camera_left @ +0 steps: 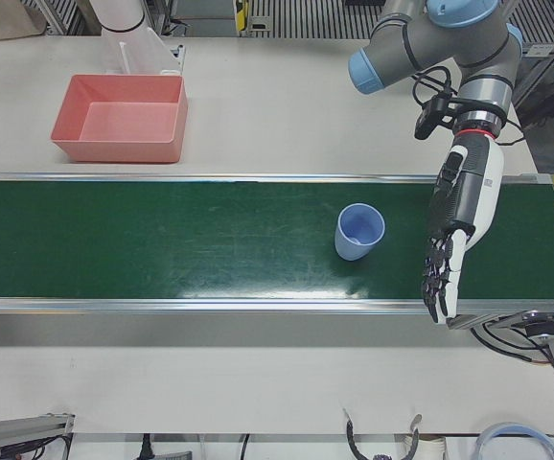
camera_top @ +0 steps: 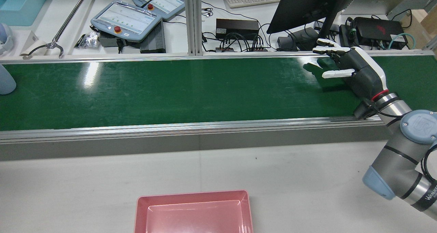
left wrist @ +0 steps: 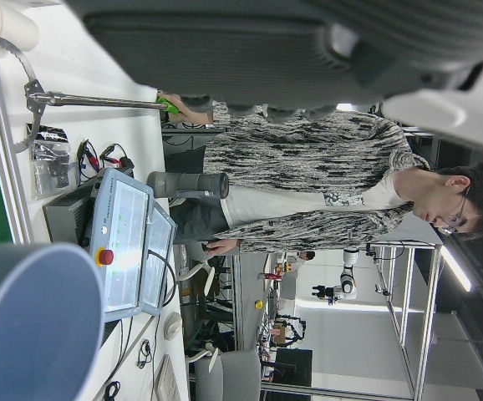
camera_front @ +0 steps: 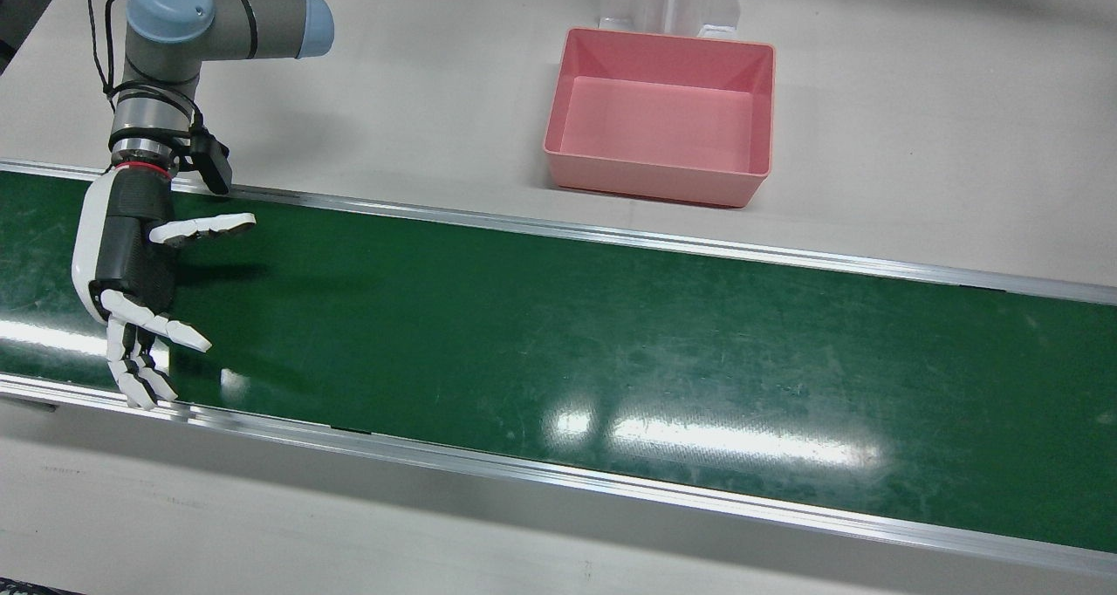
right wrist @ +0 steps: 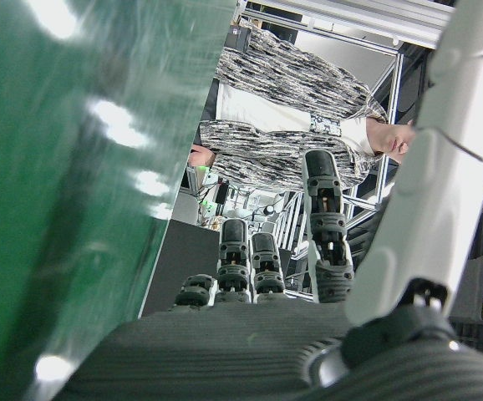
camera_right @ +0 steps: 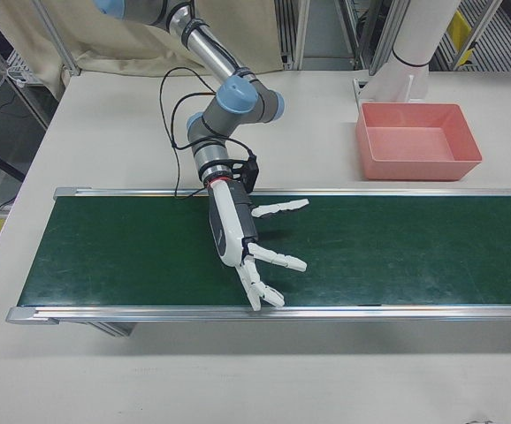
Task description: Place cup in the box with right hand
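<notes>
Two dexterous hands hang over a green conveyor belt (camera_front: 558, 333), well apart from one another. Right hand (camera_front: 131, 272): over one end of the belt, fingers (camera_front: 188, 336) spread and extended, thumb out to the side, grasping nothing. Left hand (camera_left: 459, 225): over the opposite end, fingers straight and pointing down toward the near rail, likewise empty. Blue cup (camera_left: 359, 231): upright on the belt, mouth up, just beside the left hand and not touching it. Pink box (camera_front: 663, 115): on the pale table beyond the belt's far rail, open and empty.
</notes>
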Action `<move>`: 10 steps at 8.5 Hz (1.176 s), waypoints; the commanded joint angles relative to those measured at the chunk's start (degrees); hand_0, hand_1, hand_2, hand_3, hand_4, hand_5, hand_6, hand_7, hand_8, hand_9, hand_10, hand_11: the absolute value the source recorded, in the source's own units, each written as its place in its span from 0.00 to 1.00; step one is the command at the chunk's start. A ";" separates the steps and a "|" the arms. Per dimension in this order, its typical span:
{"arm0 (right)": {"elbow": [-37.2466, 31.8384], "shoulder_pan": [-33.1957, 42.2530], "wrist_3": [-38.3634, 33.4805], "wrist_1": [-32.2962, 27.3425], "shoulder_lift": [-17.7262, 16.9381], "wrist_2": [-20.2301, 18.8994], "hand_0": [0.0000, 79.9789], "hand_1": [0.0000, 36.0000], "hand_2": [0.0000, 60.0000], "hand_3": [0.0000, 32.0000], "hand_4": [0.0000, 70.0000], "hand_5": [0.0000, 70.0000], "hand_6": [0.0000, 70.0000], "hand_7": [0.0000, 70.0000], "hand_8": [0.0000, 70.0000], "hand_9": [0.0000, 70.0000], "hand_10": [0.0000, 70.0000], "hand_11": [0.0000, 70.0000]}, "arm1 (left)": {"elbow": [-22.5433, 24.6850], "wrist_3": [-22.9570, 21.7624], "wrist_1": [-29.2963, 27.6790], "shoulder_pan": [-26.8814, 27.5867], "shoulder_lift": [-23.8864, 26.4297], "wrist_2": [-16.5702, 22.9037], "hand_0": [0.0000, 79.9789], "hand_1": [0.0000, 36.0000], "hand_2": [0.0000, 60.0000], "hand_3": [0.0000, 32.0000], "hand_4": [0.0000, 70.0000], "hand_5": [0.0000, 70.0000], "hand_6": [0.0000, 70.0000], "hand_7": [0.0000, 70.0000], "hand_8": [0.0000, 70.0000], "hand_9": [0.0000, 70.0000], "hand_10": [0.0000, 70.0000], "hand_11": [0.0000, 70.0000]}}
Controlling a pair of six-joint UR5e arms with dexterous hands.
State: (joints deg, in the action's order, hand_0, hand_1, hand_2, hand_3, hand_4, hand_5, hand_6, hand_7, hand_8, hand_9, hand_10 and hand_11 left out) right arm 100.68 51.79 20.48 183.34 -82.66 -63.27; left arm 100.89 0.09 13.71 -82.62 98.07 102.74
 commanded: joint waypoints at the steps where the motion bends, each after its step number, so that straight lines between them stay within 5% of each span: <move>1: -0.13 -0.20 0.08 0.00 0.30 -0.01 0.64 0.43 0.18 0.00 0.37 0.08 0.09 0.33 0.18 0.32 0.04 0.08 | 0.01 0.00 0.00 0.00 0.01 0.00 0.00 0.00 0.00 0.00 0.00 0.00 0.00 0.00 0.00 0.00 0.00 0.00; 3: -0.13 -0.03 -0.09 0.00 0.39 0.08 0.66 0.35 0.01 0.00 0.44 0.08 0.09 0.33 0.18 0.32 0.04 0.08 | 0.01 0.00 0.00 0.00 0.01 0.00 0.00 0.00 0.00 0.00 0.00 0.00 0.00 0.00 0.00 0.00 0.00 0.00; 4: -0.22 0.06 0.00 0.00 0.65 -0.01 0.65 0.37 0.07 0.00 0.43 0.08 0.09 0.33 0.18 0.32 0.04 0.08 | 0.01 -0.09 0.00 0.00 0.01 0.00 0.00 0.00 0.00 0.00 0.00 0.00 0.00 0.00 0.00 0.00 0.00 0.00; 5: -0.30 -0.02 0.00 0.00 0.74 0.08 0.65 0.34 0.01 0.00 0.45 0.08 0.09 0.33 0.18 0.32 0.04 0.08 | 0.01 0.00 0.00 0.00 0.01 0.00 0.00 0.00 0.00 0.00 0.00 0.00 0.00 0.00 0.00 0.00 0.00 0.00; 6: -0.57 -0.03 0.08 0.00 0.83 0.08 0.64 0.39 0.14 0.00 0.42 0.08 0.09 0.34 0.18 0.32 0.04 0.08 | 0.01 0.00 0.00 0.00 0.01 0.00 0.00 0.00 0.00 0.00 0.00 0.00 0.00 0.00 0.00 0.00 0.00 0.00; 7: -1.27 -0.03 0.00 -0.09 1.18 0.95 0.65 0.34 0.02 0.00 0.46 0.08 0.09 0.34 0.18 0.32 0.04 0.08 | 0.01 0.00 0.00 0.00 0.01 0.00 0.00 0.00 0.00 0.00 0.00 0.00 0.00 0.00 0.00 0.00 0.00 0.00; 9: -1.27 -0.03 0.00 -0.09 1.97 1.13 0.63 0.41 0.21 0.00 0.41 0.07 0.10 0.34 0.18 0.32 0.05 0.09 | -0.07 -0.09 0.00 0.00 0.01 0.00 0.00 0.00 0.00 0.00 0.00 0.00 0.00 0.00 0.00 0.00 0.00 0.00; 10: -1.27 0.06 0.08 -0.09 2.24 1.13 0.64 0.36 0.08 0.00 0.44 0.07 0.09 0.34 0.18 0.32 0.05 0.09 | -0.08 0.00 0.00 0.00 0.01 0.00 0.00 0.00 0.00 0.00 0.00 0.00 0.00 0.00 0.00 0.00 0.00 0.00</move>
State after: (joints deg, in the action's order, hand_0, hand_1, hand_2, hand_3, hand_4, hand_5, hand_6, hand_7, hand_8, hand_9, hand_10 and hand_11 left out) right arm 99.51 51.77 20.49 183.27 -81.14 -62.31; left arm 100.88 0.06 13.71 -82.62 98.09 102.74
